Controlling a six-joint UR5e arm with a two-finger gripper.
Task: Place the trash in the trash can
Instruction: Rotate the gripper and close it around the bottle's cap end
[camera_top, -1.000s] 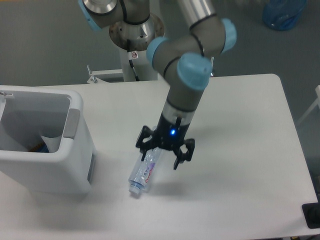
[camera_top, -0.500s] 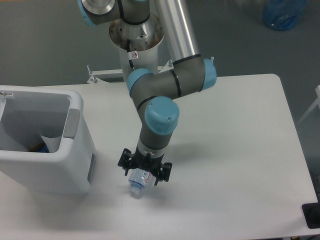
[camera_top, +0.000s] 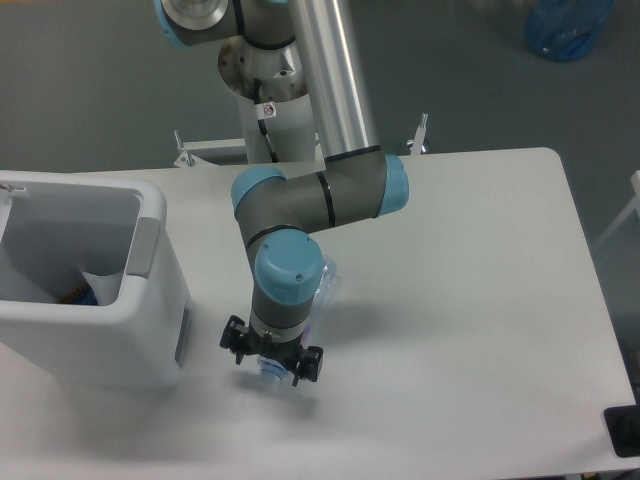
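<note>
On the white counter (camera_top: 480, 300), just right of the white trash can (camera_top: 95, 300): a clear plastic bottle (camera_top: 322, 290), largely hidden behind the arm's wrist. Claw (camera_top: 271, 362) is down at the bottle's lower end, fingers spread; whether it grips cannot be told. Can interior partly visible, contents indistinct.

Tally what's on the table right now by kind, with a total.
Trash cans: 1, the white trash can at the left edge.
Plastic bottles: 1, the water bottle, mostly hidden under the gripper.
Paper wads: 0 visible on the table.
Total: 2.
</note>
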